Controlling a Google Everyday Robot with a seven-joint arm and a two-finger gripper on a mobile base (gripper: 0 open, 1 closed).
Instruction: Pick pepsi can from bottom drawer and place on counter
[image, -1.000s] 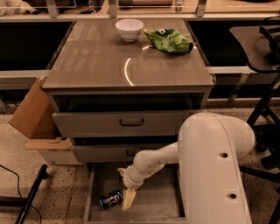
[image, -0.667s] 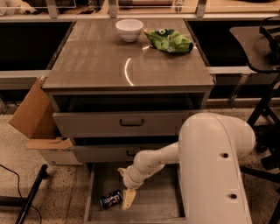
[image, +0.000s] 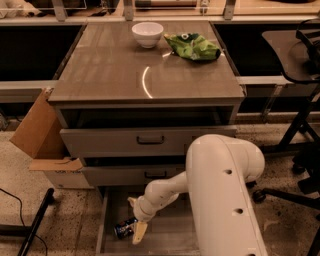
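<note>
Down in the bottom drawer (image: 172, 236), claw (image: 138, 230) sits beside the pepsi can (image: 124, 229).

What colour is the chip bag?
The bag is green, camera view; claw in bottom drawer by pepsi can.

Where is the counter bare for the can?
The counter is bare from the bowl and chip bag forward to its front edge; only the back is crowded. The gripper sits in the bottom drawer by the pepsi can.
</note>
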